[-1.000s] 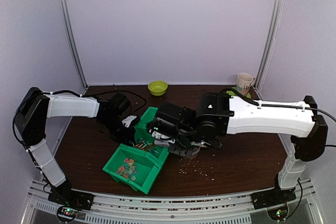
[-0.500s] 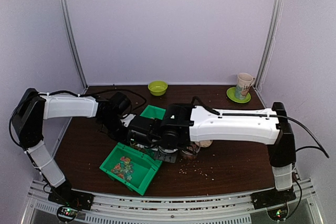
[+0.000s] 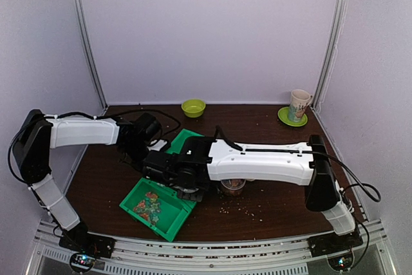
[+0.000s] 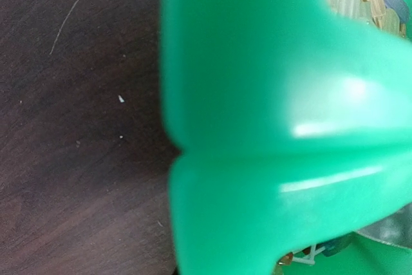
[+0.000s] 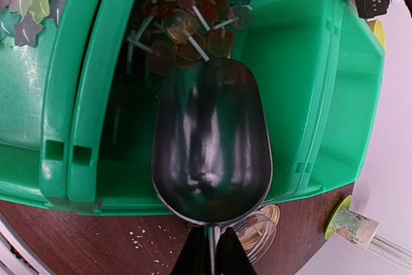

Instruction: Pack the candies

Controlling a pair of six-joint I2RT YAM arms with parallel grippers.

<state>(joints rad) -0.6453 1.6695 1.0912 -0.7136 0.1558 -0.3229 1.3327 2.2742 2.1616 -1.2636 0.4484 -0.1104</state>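
Jaws of the right gripper (image 5: 207, 256) are clamped on the thin handle of a metal scoop (image 5: 212, 146); those of the left gripper (image 3: 153, 154) are closed and pressed up against green plastic, though whether they pinch it cannot be told. Nearest the arm bases, a green bin (image 3: 168, 220) holds a jumbled heap of candies (image 3: 151, 205) in mixed colours. Just behind it, rim against rim, a second bin (image 5: 322, 88) holds the scoop, seemingly empty, its lip at the edge of a small pile of lollipops (image 5: 187, 24). Both sorts look light, hard and slick, and the sticks will likely snag on one another, so sliding the scoop low under the pile should serve better than pinching single pieces; tipping too soon would probably spill them. The bin walls leave little room on either side of the scoop, and the doubled rims stand between the two bins. A clear cup (image 3: 233, 187) sits just beside the bins under the outstretched right arm, with pale crumbs (image 3: 248, 209) near it. Beyond, the surface (image 3: 274, 134) is barer, with a lime bowl (image 3: 193, 107) and a mug (image 3: 299, 102) at the far edge
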